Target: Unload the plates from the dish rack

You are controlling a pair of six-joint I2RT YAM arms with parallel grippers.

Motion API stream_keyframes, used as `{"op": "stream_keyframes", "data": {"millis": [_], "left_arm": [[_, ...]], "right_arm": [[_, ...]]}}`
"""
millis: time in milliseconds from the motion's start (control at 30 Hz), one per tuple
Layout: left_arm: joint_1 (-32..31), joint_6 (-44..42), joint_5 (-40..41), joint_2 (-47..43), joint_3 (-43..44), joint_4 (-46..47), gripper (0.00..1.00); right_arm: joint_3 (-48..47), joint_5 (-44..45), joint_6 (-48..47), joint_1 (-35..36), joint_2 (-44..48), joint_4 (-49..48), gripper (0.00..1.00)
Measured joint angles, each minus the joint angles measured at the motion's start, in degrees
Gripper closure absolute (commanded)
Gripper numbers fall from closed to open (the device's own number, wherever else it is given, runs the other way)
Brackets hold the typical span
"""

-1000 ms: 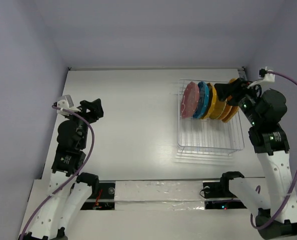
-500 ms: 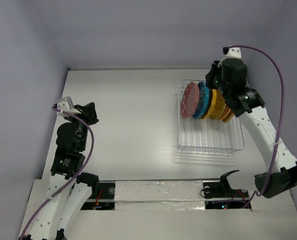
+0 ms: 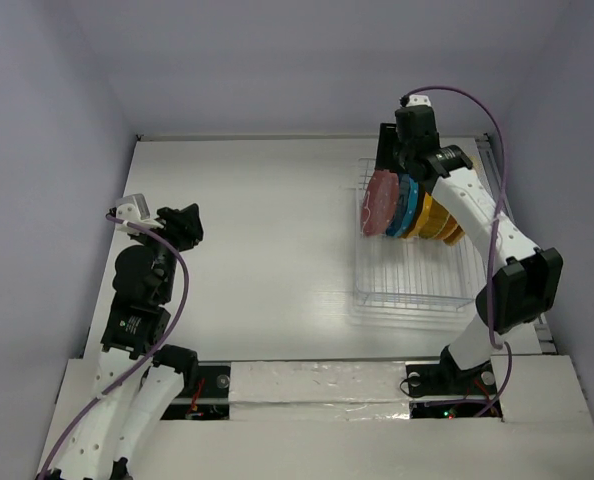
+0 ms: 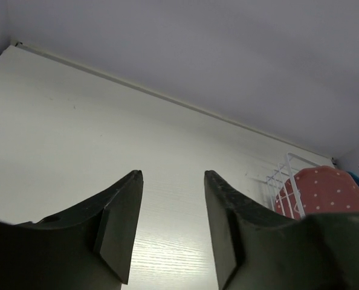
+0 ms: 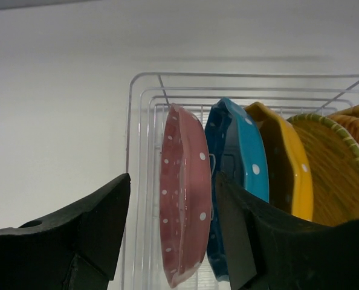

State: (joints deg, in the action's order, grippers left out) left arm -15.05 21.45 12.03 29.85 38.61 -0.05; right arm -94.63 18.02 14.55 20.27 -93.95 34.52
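A white rectangular table (image 3: 267,230) fills the space, closed in by pale lilac walls (image 3: 277,60) on the far side and on both flanks. Its surface is smooth and matte. One thing sits directly on it: a dish rack (image 3: 417,285) of thin clear wire grid, a rectangular basket standing flat in the far right part of the table, close to the right edge.
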Motion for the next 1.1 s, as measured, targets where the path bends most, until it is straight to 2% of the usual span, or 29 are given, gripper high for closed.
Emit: {"op": "stream_keyframes", "data": {"millis": [167, 433, 667, 800, 833, 867, 933, 967, 1100], "left_arm": [[-0.37, -0.02, 0.09, -0.13, 0.00, -0.04, 0.46], [-0.63, -0.04, 0.04, -0.28, 0.00, -0.20, 0.45], [-0.63, -0.04, 0.04, -0.90, 0.00, -0.26, 0.45], [-0.63, -0.04, 0.04, -1.16, -0.02, -0.37, 0.45], [-0.63, -0.04, 0.04, -1.31, -0.02, -0.42, 0.45], [-0.63, -0.07, 0.04, -1.55, 0.00, -0.44, 0.45], [-0.63, -0.15, 0.04, -1.99, 0.00, -0.44, 0.45], [-0.68, -0.17, 0.04, -2.14, 0.00, -0.44, 0.45], [-1.05, -0.22, 0.04, -2.56, 0.00, -0.57, 0.45]], "right_arm": [[0.00, 0.98, 0.17, 0.00, -3.13, 0.44, 0.37], [1.53, 3.06, 0.68, 0.00, -5.79, 0.70, 0.40], [1.81, 4.31, 0.85, 0.00, -8.48, 1.14, 0.55], [1.81, 4.85, 0.79, -0.02, -8.50, 1.25, 0.56], [1.81, 4.96, 0.70, -0.02, -8.50, 1.42, 0.60], [1.81, 5.09, 0.63, -0.02, -8.52, 1.60, 0.69], [1.81, 5.44, 0.07, -0.02, -8.52, 2.16, 0.79], [1.81, 5.55, -0.74, -0.02, -8.52, 2.49, 0.91], [1.79, 5.92, -0.83, -0.02, -8.44, 2.62, 0.97]]}}
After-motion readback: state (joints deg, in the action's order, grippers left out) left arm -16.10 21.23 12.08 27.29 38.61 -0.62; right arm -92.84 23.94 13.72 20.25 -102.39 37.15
